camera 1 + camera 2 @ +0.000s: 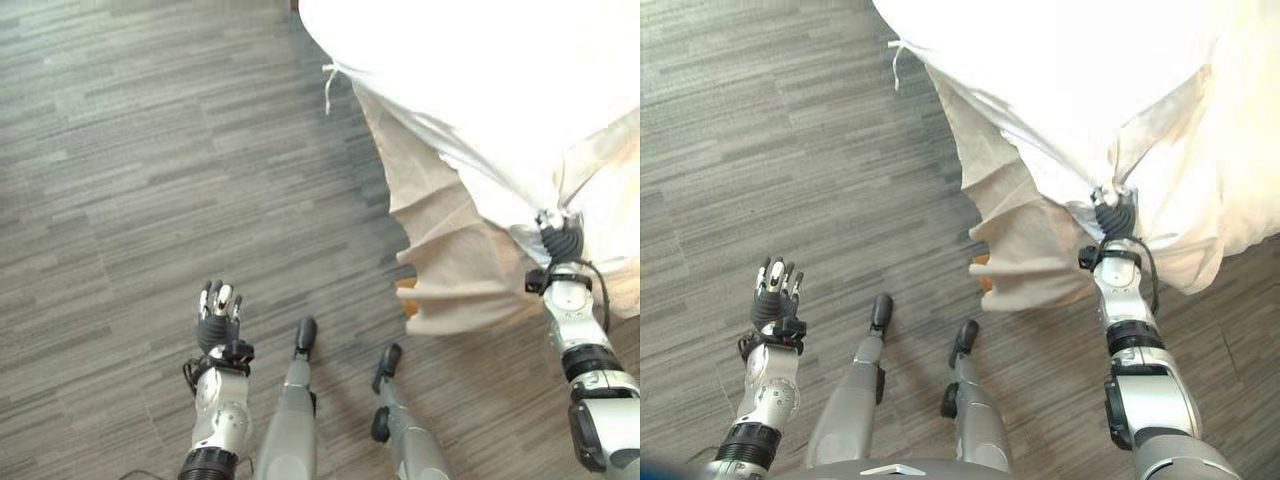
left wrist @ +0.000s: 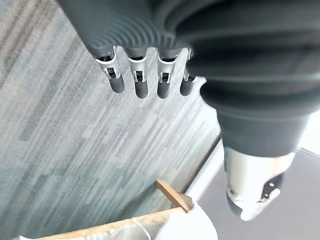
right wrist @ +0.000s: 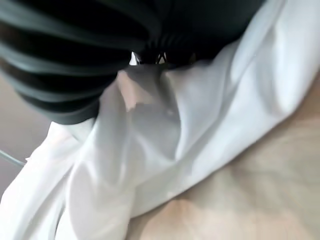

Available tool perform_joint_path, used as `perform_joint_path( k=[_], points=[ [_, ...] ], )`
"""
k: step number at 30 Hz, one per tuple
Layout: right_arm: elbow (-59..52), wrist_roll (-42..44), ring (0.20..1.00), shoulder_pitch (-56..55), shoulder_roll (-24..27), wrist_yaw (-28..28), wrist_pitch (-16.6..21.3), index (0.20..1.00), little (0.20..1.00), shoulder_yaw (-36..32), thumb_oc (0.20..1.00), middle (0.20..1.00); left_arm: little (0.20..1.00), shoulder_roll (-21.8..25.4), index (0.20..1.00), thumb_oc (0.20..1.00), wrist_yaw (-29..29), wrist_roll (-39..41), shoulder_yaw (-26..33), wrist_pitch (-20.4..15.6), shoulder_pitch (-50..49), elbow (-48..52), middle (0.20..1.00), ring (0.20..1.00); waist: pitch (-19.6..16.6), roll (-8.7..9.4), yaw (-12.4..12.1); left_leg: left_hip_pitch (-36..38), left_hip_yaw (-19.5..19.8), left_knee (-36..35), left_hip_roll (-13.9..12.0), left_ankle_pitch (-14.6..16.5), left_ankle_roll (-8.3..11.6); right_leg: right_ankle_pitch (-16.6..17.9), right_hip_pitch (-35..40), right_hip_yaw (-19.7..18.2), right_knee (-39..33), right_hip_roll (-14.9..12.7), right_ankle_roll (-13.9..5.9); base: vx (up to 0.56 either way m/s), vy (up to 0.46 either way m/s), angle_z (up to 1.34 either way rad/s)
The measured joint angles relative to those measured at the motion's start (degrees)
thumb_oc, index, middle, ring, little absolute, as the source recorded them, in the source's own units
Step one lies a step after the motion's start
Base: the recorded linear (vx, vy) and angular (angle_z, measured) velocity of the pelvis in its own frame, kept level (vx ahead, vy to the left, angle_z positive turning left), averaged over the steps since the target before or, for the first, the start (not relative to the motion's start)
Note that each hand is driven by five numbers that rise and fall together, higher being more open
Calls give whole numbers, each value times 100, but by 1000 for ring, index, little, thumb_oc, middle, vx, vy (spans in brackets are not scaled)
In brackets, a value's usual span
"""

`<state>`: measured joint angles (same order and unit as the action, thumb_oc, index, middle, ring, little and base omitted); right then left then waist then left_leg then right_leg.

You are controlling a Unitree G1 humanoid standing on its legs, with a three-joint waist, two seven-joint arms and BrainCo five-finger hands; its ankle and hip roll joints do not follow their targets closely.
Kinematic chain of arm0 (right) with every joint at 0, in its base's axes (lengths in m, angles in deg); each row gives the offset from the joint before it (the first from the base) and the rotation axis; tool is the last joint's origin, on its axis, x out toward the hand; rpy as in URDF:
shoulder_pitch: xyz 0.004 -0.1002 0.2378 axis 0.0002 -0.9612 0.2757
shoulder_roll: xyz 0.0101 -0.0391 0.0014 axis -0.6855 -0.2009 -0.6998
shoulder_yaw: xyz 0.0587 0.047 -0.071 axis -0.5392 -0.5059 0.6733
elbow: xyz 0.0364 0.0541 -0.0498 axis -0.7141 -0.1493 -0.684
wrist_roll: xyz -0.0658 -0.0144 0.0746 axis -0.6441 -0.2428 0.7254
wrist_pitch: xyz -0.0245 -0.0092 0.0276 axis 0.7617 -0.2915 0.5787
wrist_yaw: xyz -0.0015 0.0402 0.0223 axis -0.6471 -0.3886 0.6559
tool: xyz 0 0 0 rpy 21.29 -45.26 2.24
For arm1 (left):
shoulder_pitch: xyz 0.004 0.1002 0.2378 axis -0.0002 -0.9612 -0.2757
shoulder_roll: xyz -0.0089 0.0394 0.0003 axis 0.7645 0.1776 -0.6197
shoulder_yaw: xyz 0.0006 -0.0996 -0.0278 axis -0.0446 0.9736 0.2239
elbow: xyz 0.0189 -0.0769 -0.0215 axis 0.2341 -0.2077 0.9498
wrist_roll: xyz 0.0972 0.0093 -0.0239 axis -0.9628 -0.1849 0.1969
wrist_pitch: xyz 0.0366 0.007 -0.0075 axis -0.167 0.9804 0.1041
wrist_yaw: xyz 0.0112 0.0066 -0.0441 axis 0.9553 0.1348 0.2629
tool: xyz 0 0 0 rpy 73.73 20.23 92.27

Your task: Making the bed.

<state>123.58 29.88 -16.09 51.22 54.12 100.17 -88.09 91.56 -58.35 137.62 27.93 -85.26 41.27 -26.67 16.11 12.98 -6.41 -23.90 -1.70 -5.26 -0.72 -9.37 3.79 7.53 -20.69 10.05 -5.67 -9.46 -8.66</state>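
Observation:
A white duvet (image 1: pixel 480 80) lies over the bed at the upper right, above a beige bed skirt (image 1: pixel 450 260) that hangs to the floor. My right hand (image 1: pixel 1117 215) is at the duvet's lower edge and shut on the cloth; folds run together at it, and the right wrist view shows bunched white duvet (image 3: pixel 150 150) under the dark cover. My left hand (image 1: pixel 218 318) hovers over the floor at the lower left, well away from the bed, with its fingers (image 2: pixel 141 80) straight, open and holding nothing.
Grey striped carpet floor (image 1: pixel 150 150) spreads left of the bed. A thin tie string (image 1: pixel 328 85) dangles from the duvet's corner. A wooden bed leg (image 2: pixel 172 195) shows under the skirt's corner.

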Motion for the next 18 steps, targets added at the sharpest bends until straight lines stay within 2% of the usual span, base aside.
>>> perform_joint_path(
  k=[3,4,5,6,7,9,10,13,18],
  points=[
    [-5,37,200,-9,-73,-5,1,200,200,284,200,200,1000,-12,1000,1000,4,221,9,-19,24,-99,1000,1000,2,-7,4,153,-112,0,-10,32,7,5,91,-116,-2,3,6,-19,6,-19],
    [-1638,-64,200,-161,302,19,-734,200,200,1390,200,200,1000,-26,1000,1000,-46,384,212,-32,51,-161,1000,1000,7,-36,64,268,-200,0,-18,66,-23,25,173,-188,-3,23,16,-3,5,-34],
    [-2155,-286,200,-196,449,254,-746,200,200,1923,200,200,1000,-35,1000,1000,-33,463,337,-32,20,-274,1000,1000,49,-109,134,346,-257,1,-38,71,-23,34,195,-274,-4,27,26,-15,3,-39],
    [-2354,-538,200,-241,289,627,-751,200,200,2177,200,200,1000,-99,1000,1000,-23,503,464,-36,75,-354,1000,1000,42,-117,156,500,-271,0,-50,79,-15,59,315,-330,-6,50,50,17,-9,-30],
    [-2570,-612,200,-436,185,852,-964,200,200,2398,200,200,1000,-137,1000,1000,-26,566,596,-39,129,-355,1000,1000,65,-242,139,560,-309,0,-69,117,26,48,365,-353,-6,73,43,10,-11,-19],
    [-2343,-792,200,-545,-367,1011,-1224,200,200,2723,200,200,1000,-268,1000,1000,-25,598,728,-84,218,-337,1000,1000,96,-480,116,605,-357,-2,-101,178,65,54,390,-401,-4,129,65,6,-18,-22],
    [-1997,-949,200,-255,-729,1012,-1447,200,200,2870,200,200,1000,-363,1000,1000,-23,644,894,-87,196,-332,1000,1000,104,-625,143,655,-412,-2,-135,184,73,76,399,-445,-4,158,90,6,-15,-27],
    [-1617,-1455,200,215,-710,1225,-1651,200,200,3163,200,200,1000,-587,1000,1000,-26,649,977,-123,204,-320,1000,1000,83,-937,112,787,-396,-3,-237,198,98,55,537,-416,-5,260,122,-1,-2,-5],
    [-1106,-1739,200,361,-884,1297,-1924,200,200,3641,200,200,1000,-663,1000,1000,17,647,1036,-124,135,-371,1000,1000,56,-1077,85,1298,-218,-1,-394,243,177,-115,1130,-224,-1,394,274,69,2,12]
  ],
)
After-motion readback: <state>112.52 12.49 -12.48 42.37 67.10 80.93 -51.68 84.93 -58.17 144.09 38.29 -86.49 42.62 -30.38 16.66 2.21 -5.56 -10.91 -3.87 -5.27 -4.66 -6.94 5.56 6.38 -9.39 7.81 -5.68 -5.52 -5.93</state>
